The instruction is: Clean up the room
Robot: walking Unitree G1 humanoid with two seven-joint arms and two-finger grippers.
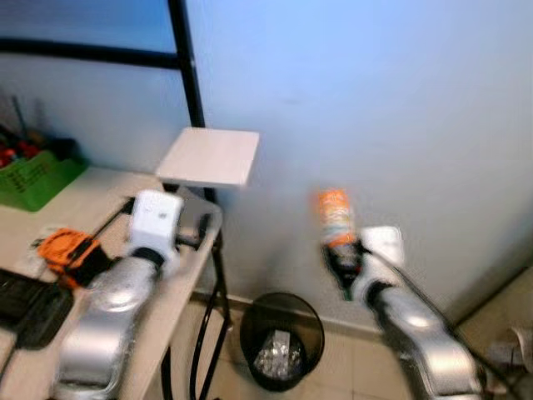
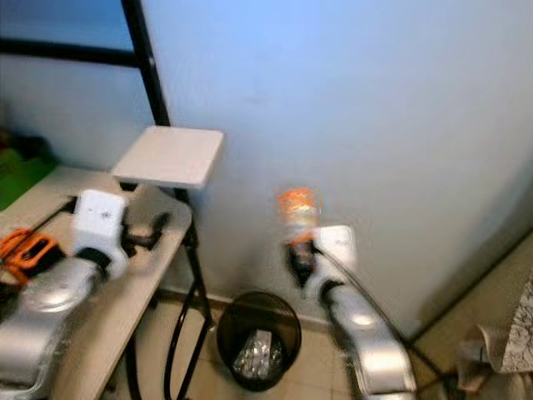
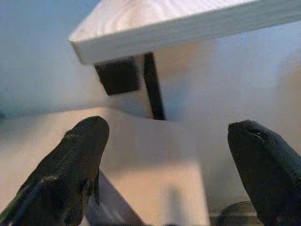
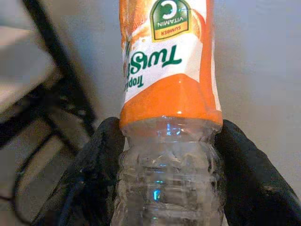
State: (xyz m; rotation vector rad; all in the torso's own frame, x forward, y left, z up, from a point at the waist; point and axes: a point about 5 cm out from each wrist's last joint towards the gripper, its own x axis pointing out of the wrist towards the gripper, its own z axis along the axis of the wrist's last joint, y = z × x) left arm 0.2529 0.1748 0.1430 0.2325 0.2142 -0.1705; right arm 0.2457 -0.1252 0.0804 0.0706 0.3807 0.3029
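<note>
While our right gripper [image 4: 164, 188] holds its jaws pinched on the clear plastic bottle with an orange label [image 1: 335, 218], raised above the round black bin [image 1: 281, 339], our left gripper [image 3: 174, 174] hovers jaws spread over the beige table [image 1: 79, 204].

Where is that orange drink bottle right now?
The bottle is held upside down in the right claw, in front of the pale wall on the robot's right. It hangs above and a little right of the black waste bin on the floor.
</note>
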